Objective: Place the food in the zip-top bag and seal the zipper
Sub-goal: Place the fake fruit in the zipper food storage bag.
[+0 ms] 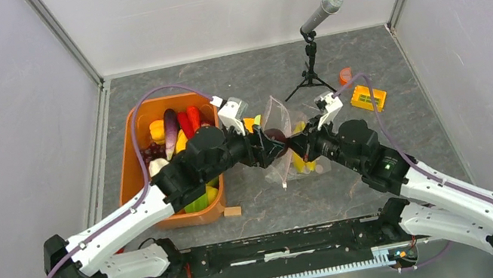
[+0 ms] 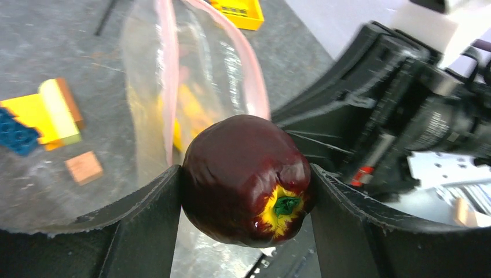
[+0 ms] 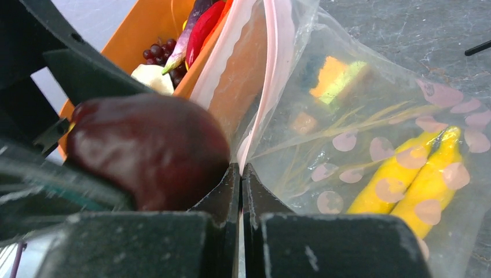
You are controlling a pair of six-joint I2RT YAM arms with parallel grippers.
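Gripping a dark red apple (image 2: 243,174), your left jaws hover beside the zip-top bag (image 3: 370,104); right jaws seemingly pinch its zipper (image 3: 277,63).

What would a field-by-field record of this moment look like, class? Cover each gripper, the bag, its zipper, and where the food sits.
left gripper: shut on dark red toy fruit, close to the zip-top bag
right gripper: shut on the bag's edge beside the zipper
bag state: held up, mouth open
zipper state: unsealed, its pink strips apart
inside the bag: yellow bananas
orange tub: holds more toy food
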